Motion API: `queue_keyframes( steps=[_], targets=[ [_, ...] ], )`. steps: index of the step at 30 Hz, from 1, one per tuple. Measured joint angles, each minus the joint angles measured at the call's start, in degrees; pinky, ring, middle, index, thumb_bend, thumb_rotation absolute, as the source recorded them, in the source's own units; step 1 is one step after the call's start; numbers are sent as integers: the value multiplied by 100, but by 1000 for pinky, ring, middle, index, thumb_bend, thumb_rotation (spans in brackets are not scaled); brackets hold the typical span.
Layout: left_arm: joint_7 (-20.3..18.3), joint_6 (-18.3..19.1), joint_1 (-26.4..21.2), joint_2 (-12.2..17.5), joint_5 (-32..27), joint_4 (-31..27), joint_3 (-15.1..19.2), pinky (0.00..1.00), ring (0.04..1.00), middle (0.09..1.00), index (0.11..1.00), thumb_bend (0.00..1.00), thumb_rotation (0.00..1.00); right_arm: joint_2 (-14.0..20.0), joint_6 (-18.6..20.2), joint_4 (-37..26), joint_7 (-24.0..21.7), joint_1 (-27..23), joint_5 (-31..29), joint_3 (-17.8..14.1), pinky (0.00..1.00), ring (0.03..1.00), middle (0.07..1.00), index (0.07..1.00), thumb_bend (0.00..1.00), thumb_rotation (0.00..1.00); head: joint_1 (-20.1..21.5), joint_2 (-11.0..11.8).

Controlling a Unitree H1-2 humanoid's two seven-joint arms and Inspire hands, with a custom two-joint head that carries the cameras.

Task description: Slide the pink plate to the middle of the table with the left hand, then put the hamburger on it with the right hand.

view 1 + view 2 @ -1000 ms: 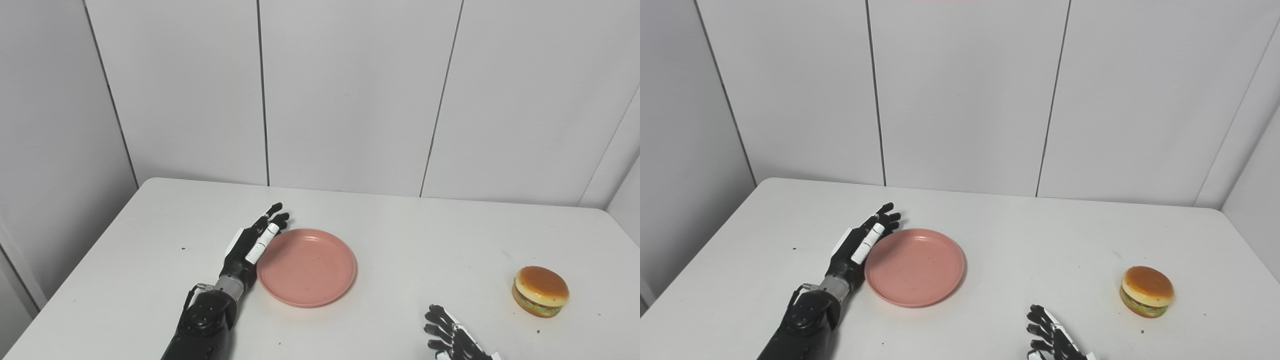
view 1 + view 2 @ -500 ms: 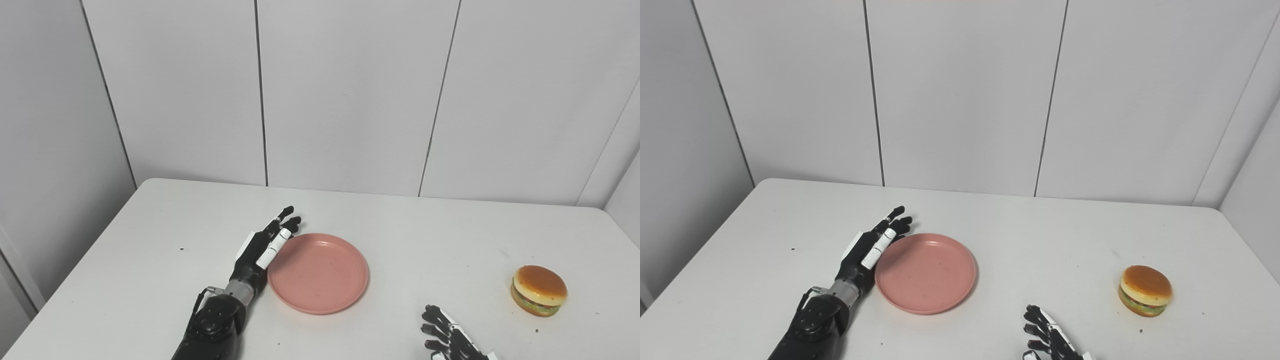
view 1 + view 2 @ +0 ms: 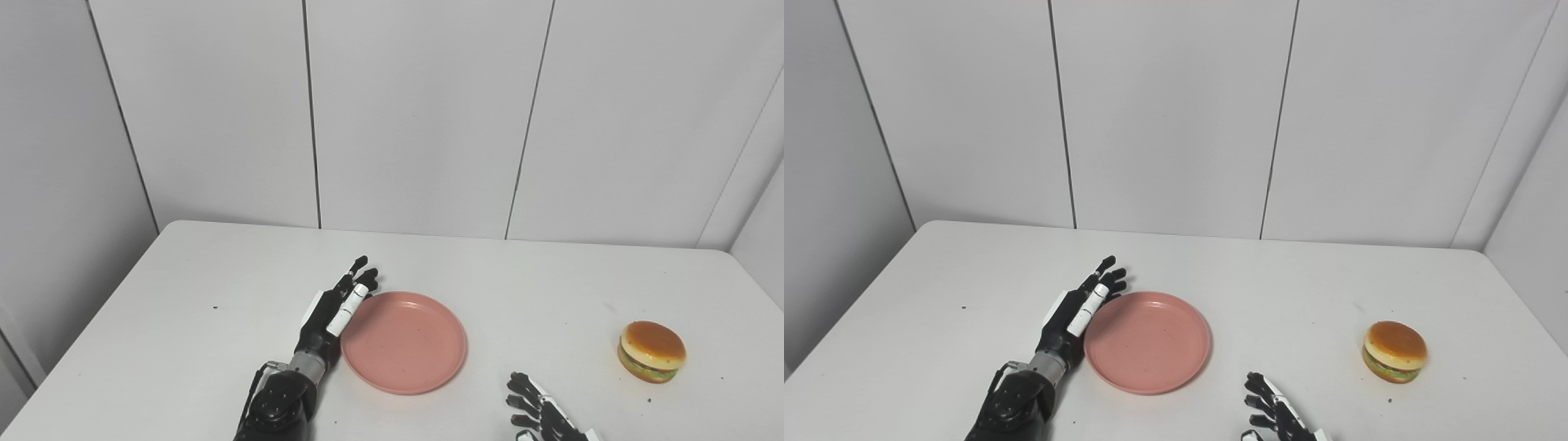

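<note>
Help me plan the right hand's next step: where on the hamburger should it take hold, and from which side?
Grip the hamburger across its round sides, at the filling band between the buns, coming from above and from its near left, where the right hand waits open. It sits upright and alone on the table; the domed, smooth top bun would probably slip under a pinch.

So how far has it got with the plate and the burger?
Nothing is finished. In hand: the left hand, open and flat, presses against the pink plate's left rim, pushing it toward the middle. Left to do: the hamburger sits untouched at the table's right, the right hand waiting open nearby.
</note>
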State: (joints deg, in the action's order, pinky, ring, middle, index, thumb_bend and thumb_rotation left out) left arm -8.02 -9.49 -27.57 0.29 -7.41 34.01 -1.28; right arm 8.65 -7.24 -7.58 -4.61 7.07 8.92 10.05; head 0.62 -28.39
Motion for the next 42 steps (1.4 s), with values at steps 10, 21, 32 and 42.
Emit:
queue_keyframes(
  steps=[10, 21, 32, 42],
  targets=[
    [88, 250, 163, -124, 10, -343, -3, 876, 877, 901, 943, 786, 780, -56, 1, -80, 99, 29, 219, 195, 769, 841, 891, 903, 718, 915, 325, -167],
    [167, 301, 164, -147, 1, -361, 27, 889, 893, 921, 956, 753, 815, -198, 6, -109, 135, 46, 472, 334, 758, 827, 888, 907, 730, 955, 747, -378],
    [56, 745, 184, -84, -44, -624, 126, 900, 900, 923, 955, 801, 802, -321, 191, -165, 137, -23, 592, 487, 776, 835, 884, 906, 729, 952, 1256, -764],
    [-185, 943, 185, 10, -255, -705, 267, 932, 898, 913, 937, 843, 767, -412, 333, -149, 140, -134, 715, 644, 769, 857, 898, 911, 757, 964, 1836, -738]
  ],
)
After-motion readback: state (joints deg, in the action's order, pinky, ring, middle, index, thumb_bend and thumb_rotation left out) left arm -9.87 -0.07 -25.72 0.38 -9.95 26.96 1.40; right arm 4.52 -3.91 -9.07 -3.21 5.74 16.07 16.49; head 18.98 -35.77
